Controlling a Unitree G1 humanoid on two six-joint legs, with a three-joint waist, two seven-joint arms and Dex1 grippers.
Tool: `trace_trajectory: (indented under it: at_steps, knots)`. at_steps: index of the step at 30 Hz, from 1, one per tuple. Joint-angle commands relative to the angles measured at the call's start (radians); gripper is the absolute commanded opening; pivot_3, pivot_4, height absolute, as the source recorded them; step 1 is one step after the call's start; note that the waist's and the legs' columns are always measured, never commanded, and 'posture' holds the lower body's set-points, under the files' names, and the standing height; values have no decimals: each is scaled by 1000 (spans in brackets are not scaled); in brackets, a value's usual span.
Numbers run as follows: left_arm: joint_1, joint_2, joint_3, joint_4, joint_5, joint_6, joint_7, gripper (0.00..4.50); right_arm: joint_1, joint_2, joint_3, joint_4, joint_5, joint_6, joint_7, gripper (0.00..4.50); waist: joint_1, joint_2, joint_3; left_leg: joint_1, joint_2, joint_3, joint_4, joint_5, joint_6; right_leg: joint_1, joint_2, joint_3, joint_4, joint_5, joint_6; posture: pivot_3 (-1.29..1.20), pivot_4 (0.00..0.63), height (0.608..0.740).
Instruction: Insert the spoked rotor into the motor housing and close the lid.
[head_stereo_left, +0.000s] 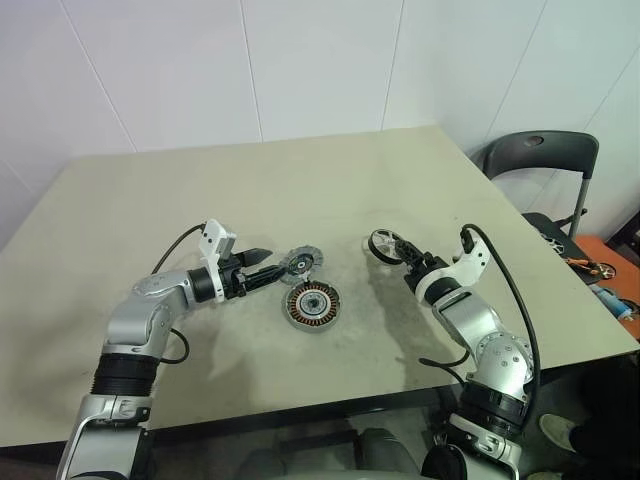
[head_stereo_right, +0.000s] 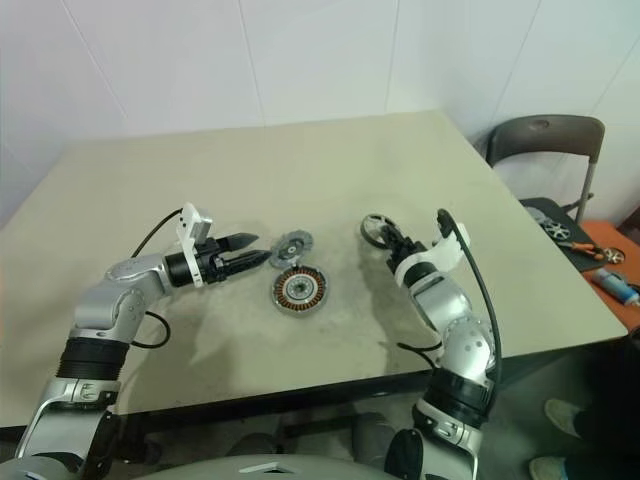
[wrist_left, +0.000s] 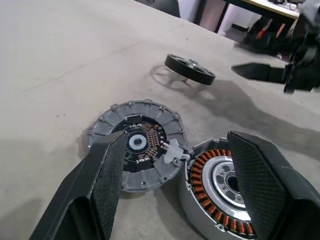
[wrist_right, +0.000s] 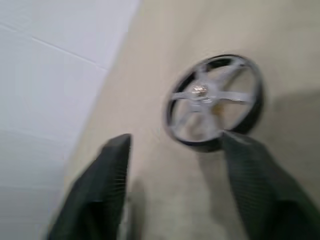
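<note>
On table (head_stereo_left: 150, 190): one spoked rotor (head_stereo_left: 383, 243), one motor housing (head_stereo_left: 311, 305), one lid (head_stereo_left: 299, 263). One chair (head_stereo_left: 540, 160), upper right of frame.

The motor housing (wrist_left: 220, 192) (copper windings showing) is wholly within the frame
</note>
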Motion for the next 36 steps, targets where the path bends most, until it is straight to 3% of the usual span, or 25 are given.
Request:
trace_trajectory:
  at_steps: [1,12,25,36]
  knots:
    - [-22,17,3,-7,5,-18,-7,3404,40,99,44,-5,72,-19,-30,3511,0,0,0,0,0,0,0,0,0,0,0,0,0,0,0,0,0,740]
    - [-24,39,2,15,19,-36,-29,3404,54,75,98,163,24,-132,-59,3511,-2,0,0,0,0,0,-1,0,0,0,0,0,0,-1,0,0,0,740]
    - [-18,39,-15,26,38,-64,-41,3404,-55,50,139,355,-32,-271,52,3511,-19,0,0,2,2,0,1,0,0,1,2,1,1,-2,1,0,0,740]
    - [-22,33,-21,50,42,-90,-46,3404,-114,20,168,497,-173,-343,187,3511,-40,-1,0,3,3,0,2,0,0,2,5,3,2,-1,-1,0,0,740]
